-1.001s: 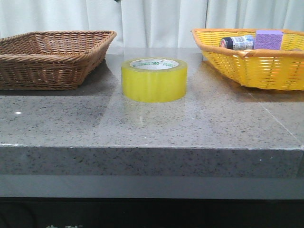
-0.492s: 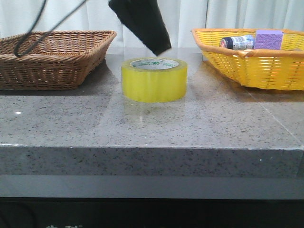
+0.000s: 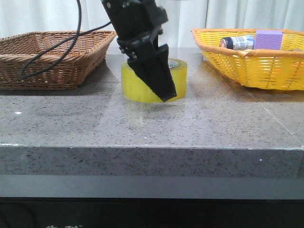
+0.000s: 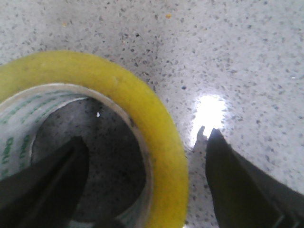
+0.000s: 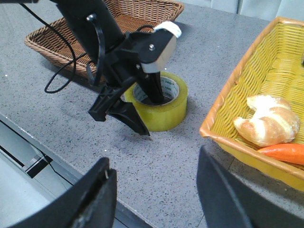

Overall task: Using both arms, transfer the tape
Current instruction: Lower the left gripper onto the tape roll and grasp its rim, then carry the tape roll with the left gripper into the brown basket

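Item: tape, counter centre toward back edge | Change: left gripper newly descended, fingers spread astride roll wall, one inside core | Right gripper: spread, empty, apart | Status: grasp imminent, transfer unstarted

A staged lab tabletop is showing: a speckled grey stone counter backed by white curtains, with an empty brown wicker basket and a yellow basket holding props.

front level, wrists look down; all share tape.
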Controlling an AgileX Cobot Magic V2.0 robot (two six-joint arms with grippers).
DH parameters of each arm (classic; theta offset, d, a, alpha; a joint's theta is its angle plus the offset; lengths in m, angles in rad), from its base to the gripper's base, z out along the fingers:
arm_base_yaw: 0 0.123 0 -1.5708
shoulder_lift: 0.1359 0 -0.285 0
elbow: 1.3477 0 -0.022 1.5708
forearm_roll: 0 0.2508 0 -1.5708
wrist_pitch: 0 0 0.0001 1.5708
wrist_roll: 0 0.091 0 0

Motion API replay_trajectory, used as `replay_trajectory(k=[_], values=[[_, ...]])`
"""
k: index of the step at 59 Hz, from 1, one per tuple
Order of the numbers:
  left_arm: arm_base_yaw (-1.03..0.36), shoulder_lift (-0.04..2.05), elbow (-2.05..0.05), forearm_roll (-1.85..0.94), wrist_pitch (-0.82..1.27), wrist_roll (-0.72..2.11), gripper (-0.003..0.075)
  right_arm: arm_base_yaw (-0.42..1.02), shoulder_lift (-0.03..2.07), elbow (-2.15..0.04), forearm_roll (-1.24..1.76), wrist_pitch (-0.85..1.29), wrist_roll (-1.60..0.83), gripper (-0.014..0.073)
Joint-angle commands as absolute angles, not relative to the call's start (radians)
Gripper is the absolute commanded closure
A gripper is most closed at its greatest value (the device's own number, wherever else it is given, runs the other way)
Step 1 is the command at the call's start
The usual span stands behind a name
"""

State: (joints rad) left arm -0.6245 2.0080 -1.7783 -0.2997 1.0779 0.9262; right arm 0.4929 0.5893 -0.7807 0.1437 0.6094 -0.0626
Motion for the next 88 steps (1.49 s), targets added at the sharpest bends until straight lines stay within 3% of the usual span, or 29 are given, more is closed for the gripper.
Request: replay_trajectory(k=[1,9,19,24,37,57,70,88], values=[[-0.63,1.972,-1.809,-0.33,1.042,0.928,0.0226,0.491,0.588,-0.805,0.153,0.529,-0.061,0.0179],[-0.63,1.977,-1.809,-0.33,1.042,0.928,0.0266,0.491,0.588,-0.805,0.153,0.529,-0.061,0.0179],[-0.63,1.977,-1.809,-0.33,1.045,0.928,0.0476,0.491,0.588,-0.805,0.153,0.529,-0.061,0.0179],[-0.63,1.977,-1.809,-0.33,1.045,0.926,0.0533,0.491,0.588,-0.805,0.153,0.529,-0.061,0.0179],[-0.63,1.961,-1.839,-0.306,1.054,0.87,0.053,0.491,0.588,-0.805,0.153,0.529,-0.061,0.0179],[-0.609,1.939,-2.115,-0.275,1.157,0.696,0.053,0.491,0.588,-0.805,0.153,0.529,-0.061,0.0179],[-0.545,1.939,-2.279,-0.185,1.229,0.489,0.0531,0.491,0.588,-0.805,0.153,0.529,-0.061,0.0179],[-0.407,1.942,-2.306,-0.065,1.264,0.294,0.053,0.491,0.588,-0.805,0.153,0.529,-0.061,0.0179]])
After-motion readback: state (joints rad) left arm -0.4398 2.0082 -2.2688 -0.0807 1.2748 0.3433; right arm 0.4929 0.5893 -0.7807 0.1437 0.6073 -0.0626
